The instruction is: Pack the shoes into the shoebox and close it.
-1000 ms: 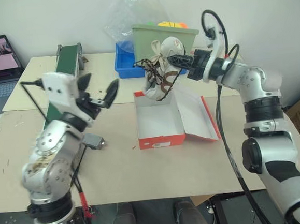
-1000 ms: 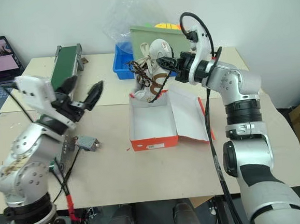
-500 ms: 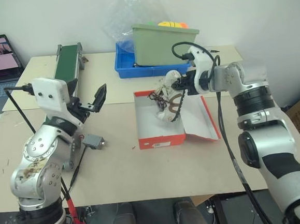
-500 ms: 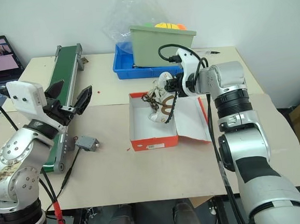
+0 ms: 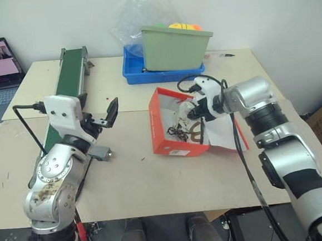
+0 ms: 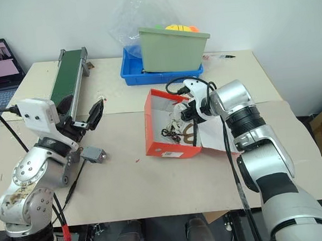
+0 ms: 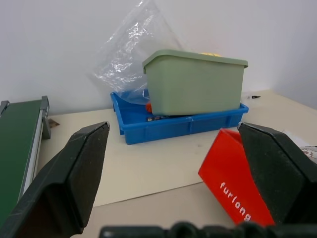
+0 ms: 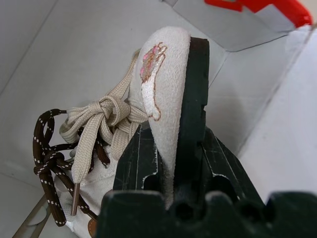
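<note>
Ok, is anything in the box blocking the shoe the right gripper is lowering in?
Nothing visible does. The right gripper is shut on the shoe, already down inside the open shoebox. Around the shoe the right wrist view shows bare white box floor and walls. The lid flap lies open beside the box.

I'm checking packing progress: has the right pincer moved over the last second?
Yes. The right pincer, shut on the shoes, came down from level with the green bin into the shoebox.
</note>
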### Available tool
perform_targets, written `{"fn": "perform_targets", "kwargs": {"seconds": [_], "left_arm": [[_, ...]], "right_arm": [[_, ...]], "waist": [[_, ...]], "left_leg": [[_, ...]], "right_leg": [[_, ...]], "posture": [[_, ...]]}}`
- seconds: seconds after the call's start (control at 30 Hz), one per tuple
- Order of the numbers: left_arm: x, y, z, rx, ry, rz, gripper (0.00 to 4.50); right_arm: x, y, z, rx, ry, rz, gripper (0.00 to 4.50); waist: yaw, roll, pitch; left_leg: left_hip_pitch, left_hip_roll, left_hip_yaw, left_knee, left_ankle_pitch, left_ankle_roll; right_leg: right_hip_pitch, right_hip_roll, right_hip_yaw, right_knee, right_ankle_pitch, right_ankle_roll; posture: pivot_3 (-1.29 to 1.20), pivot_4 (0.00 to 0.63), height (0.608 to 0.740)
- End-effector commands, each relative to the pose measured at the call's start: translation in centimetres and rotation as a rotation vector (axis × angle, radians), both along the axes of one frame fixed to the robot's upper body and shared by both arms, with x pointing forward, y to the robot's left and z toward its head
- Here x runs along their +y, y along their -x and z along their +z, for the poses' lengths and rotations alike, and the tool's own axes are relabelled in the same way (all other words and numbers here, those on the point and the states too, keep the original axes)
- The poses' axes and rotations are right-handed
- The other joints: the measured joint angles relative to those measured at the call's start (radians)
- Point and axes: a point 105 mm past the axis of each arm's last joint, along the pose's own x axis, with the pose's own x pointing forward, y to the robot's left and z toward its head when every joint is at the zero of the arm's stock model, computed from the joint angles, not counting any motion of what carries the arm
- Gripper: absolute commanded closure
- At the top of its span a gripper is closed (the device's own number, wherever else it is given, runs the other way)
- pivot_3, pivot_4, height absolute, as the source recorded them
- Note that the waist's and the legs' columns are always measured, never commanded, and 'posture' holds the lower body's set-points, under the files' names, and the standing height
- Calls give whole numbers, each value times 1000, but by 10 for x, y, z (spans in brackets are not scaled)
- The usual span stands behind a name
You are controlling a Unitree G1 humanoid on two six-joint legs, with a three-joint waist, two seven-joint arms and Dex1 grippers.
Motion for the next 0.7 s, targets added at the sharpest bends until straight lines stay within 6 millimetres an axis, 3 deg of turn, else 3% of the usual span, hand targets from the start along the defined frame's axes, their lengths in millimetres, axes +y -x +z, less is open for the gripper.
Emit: {"fn": "perform_targets", "kwargs": {"seconds": [0.03, 0.1, 0.27, 0.4, 0.53, 0.7], "left_arm": [[-3, 11, 14, -77, -14, 14, 45], [-2, 13, 12, -73, -16, 25, 0], [0, 18, 11, -68, -15, 42, 0], [2, 18, 11, -64, -16, 46, 0], [2, 15, 12, -61, -23, 40, 0], [10, 11, 15, -68, -37, 62, 0]], "right_arm": [[7, 0, 4, -27, 15, 39, 4124], [9, -1, 4, -27, 14, 40, 3127], [14, -4, 11, -69, 30, 63, 1502], [13, -16, 46, -238, 91, 79, 181], [17, -21, 108, -390, 21, 69, 15], [27, -10, 177, -594, -241, 137, 15]], "waist": [[0, 0, 0], [1, 0, 0], [2, 0, 0], [1, 0, 0], [0, 1, 0], [2, 1, 0]], "left_leg": [[0, 0, 0, 0, 0, 0], [0, 0, 0, 0, 0, 0], [0, 0, 0, 0, 0, 0], [0, 0, 0, 0, 0, 0], [0, 0, 0, 0, 0, 0], [0, 0, 0, -1, -1, -1]], "right_leg": [[0, 0, 0, 0, 0, 0], [0, 0, 0, 0, 0, 0], [0, 0, 0, 0, 0, 0], [0, 0, 0, 0, 0, 0], [-1, 0, 0, 0, 0, 0], [-1, 0, 0, -1, 0, -1]], "posture": [[0, 150, 740], [0, 150, 740], [0, 150, 740], [0, 150, 740], [0, 150, 740], [0, 150, 740]]}}
